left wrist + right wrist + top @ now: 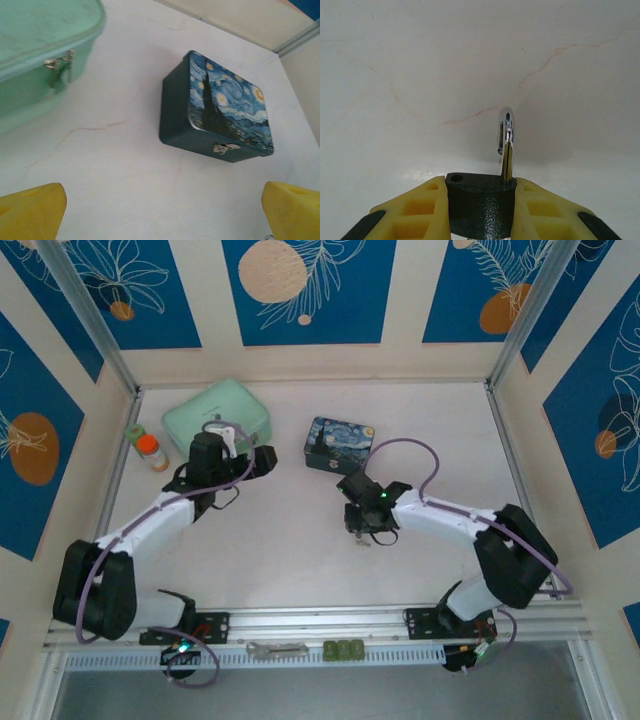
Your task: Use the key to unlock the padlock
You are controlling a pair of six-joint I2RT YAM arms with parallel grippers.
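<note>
The padlock [478, 212] has a dark, rough body and a silvery shackle [506, 132]. The shackle stands swung open, with one leg out of its hole in the body. My right gripper [480, 192] is shut on the padlock body, a yellow finger [415, 210] on each side, just above the table at centre right [358, 523]. A tiny silvery piece, probably the key [362, 539], shows right below that gripper. My left gripper [268, 460] is open beside the green case, its yellow fingertips [32, 212] wide apart with nothing between them, facing the blue tin.
A blue starry-night tin [341, 445] [225, 112] lies at the back centre. A mint green zip case [217, 415] [35, 65] lies at the back left, with two small bottles [152, 452] beside it. A flat metal bar [277, 649] and green blocks [343, 650] rest on the front rail.
</note>
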